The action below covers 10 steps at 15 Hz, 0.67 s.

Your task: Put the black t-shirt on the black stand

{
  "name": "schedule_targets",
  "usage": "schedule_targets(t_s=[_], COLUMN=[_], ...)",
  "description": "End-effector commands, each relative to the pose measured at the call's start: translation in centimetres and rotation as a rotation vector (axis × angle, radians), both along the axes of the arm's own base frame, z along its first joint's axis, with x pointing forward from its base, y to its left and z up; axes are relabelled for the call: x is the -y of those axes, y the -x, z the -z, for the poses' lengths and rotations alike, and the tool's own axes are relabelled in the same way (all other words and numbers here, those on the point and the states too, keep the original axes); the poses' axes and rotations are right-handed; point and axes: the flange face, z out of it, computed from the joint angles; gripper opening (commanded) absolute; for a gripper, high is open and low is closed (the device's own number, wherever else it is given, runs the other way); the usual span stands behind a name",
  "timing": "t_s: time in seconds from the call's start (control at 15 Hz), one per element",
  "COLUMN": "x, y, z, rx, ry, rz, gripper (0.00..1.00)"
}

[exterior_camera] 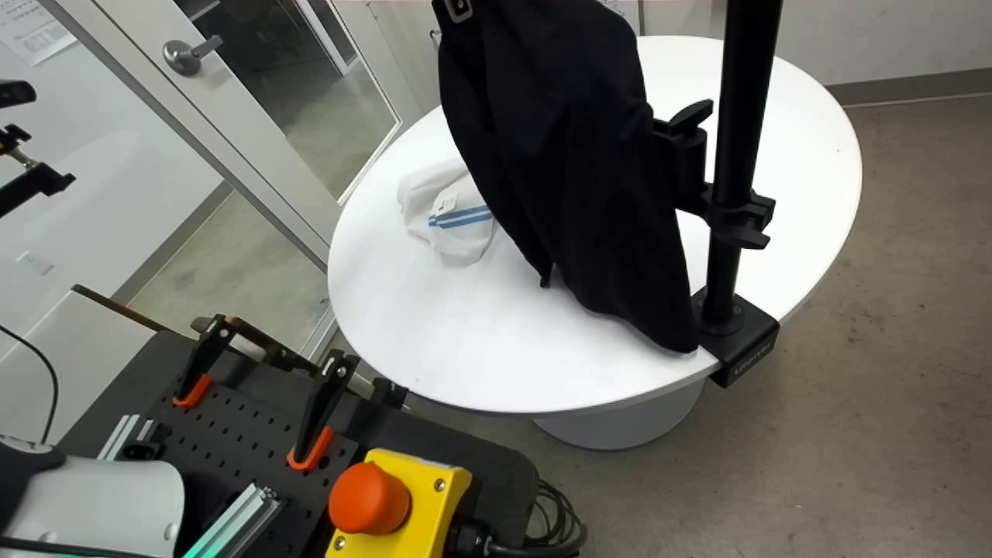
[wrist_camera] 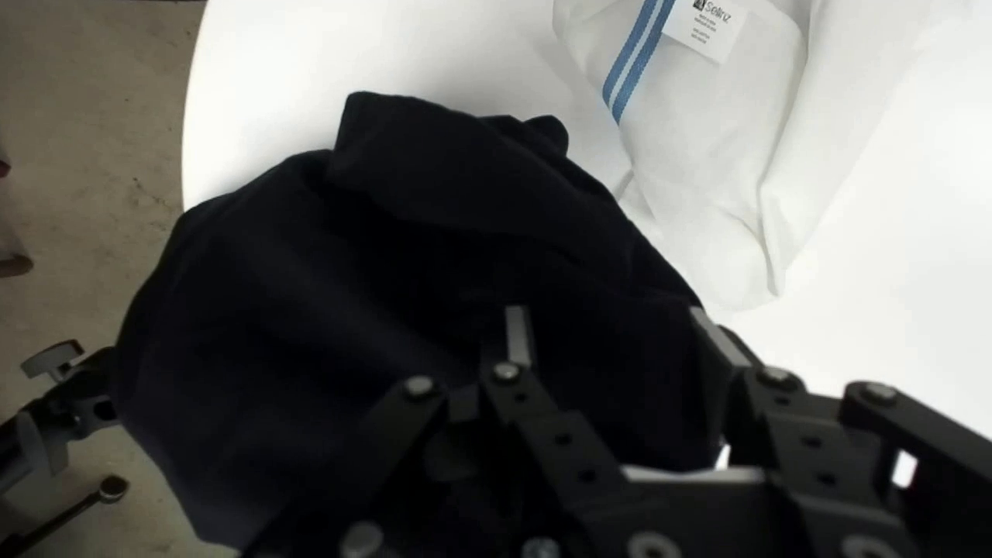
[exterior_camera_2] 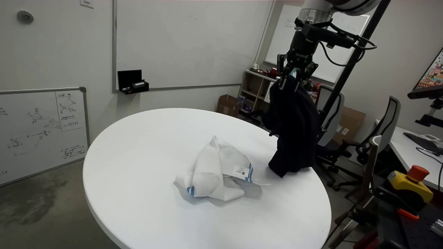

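Robotics lab, office-like: scribbled whiteboard (exterior_camera_2: 43,135), wheeled chairs (exterior_camera_2: 388,119), desk (exterior_camera_2: 412,149), yellow emergency-stop box (exterior_camera: 430,504), robot arm (exterior_camera_2: 317,7).

Both exterior views peer down at this round table (exterior_camera_2: 148,145) from farther back; wrist view's way closer, pointing down by the table's edge. All three catch the white cloth (exterior_camera_2: 209,169).
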Motion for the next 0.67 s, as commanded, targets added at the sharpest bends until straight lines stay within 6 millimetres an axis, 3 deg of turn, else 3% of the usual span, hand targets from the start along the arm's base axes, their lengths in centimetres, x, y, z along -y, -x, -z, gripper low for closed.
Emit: schedule_targets(t_s=[0.0,0.13,0.2,0.6], x=[0.1,0.4,0.6,3.9], y=[1.0,1.2,1.3,1.8], z=[-1.1,-1.6,-1.9,-4.3], rx=[0.029,0.031,0.033,0.068], ry=[0.03,0.039,0.043,0.048], rz=[-0.022,-0.026,-0.025,0.038], gripper=[0.18,0.03,0.0,0.01])
